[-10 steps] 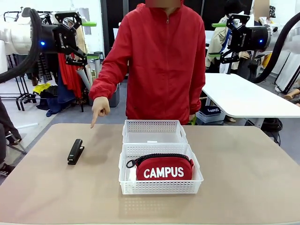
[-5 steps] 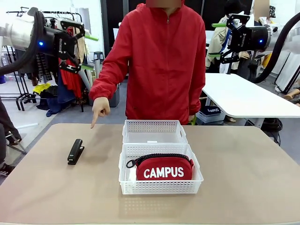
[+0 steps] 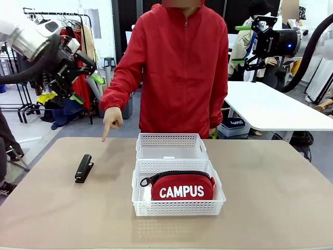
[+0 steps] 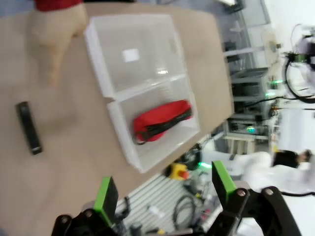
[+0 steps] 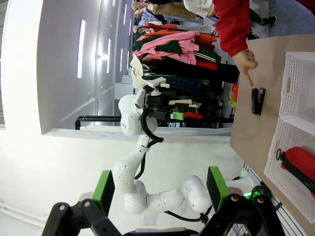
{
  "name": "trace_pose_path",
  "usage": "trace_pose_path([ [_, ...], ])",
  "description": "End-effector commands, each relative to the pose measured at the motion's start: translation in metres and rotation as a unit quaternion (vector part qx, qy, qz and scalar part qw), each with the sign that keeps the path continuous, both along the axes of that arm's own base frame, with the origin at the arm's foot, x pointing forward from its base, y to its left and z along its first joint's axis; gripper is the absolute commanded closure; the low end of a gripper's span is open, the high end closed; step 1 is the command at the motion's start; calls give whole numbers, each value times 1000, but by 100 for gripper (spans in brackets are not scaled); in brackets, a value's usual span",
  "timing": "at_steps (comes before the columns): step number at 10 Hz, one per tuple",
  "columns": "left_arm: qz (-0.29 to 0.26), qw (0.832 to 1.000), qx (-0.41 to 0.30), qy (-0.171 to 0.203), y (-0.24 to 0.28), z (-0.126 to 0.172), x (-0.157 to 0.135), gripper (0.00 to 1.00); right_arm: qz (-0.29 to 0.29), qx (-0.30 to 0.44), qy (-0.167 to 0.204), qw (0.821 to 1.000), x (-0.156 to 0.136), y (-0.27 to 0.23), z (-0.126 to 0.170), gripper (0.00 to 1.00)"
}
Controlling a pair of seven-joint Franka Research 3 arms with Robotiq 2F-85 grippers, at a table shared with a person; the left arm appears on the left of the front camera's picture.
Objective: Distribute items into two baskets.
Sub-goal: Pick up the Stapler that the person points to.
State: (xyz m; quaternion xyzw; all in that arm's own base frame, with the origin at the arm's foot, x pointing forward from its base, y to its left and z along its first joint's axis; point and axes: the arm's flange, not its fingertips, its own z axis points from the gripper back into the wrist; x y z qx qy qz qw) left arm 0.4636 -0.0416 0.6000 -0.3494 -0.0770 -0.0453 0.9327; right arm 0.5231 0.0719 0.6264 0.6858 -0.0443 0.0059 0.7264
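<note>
A black stapler [image 3: 83,167] lies on the tan table left of two white baskets set end to end. The red CAMPUS pouch [image 3: 182,187] lies in the near basket [image 3: 179,209]; nothing lies in the far basket [image 3: 171,146]. The person's hand [image 3: 111,121] points down at the table just beyond the stapler. My left gripper [image 3: 87,88] hangs open, high at the left and tilted toward the table. Its wrist view looks down on the stapler [image 4: 28,127], the pouch [image 4: 162,120] and both baskets. At the upper right, my right gripper [image 3: 239,44] is open and holds nothing.
A person in a red jacket [image 3: 177,62] stands at the far edge behind the baskets. A white side table [image 3: 270,107] stands off to the right. Bare tabletop [image 3: 276,198] lies right of the baskets and in front of the stapler.
My left arm has swung outward and lowered, its gripper turning from level to tilted down at the table. The right arm, the person's hand and the items have stayed put.
</note>
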Motion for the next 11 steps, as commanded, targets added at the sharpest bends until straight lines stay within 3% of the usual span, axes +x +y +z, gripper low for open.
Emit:
trace_pose_path([
  [1, 2, 996, 91, 4, -7, -7, 5, 0, -1, 5, 7, 1000, -1, 1, 2, 0],
  [4, 1, 981, 191, 25, -4, -32, 10, 0, -1, 5, 7, 1000, -1, 1, 2, 0],
  [6, -9, 982, 189, 20, -3, -40, 12, 0, -1, 5, 7, 1000, -1, 1, 2, 0],
  [7, -16, 990, 140, 5, -1, -38, 14, 0, -1, 5, 7, 1000, -1, 1, 2, 0],
  [8, -15, 981, 190, 24, -1, -41, 12, 0, -1, 5, 7, 1000, -1, 1, 2, 0],
  [11, -15, 981, 190, 24, -1, -41, 12, 0, -1, 5, 7, 1000, -1, 1, 2, 0],
])
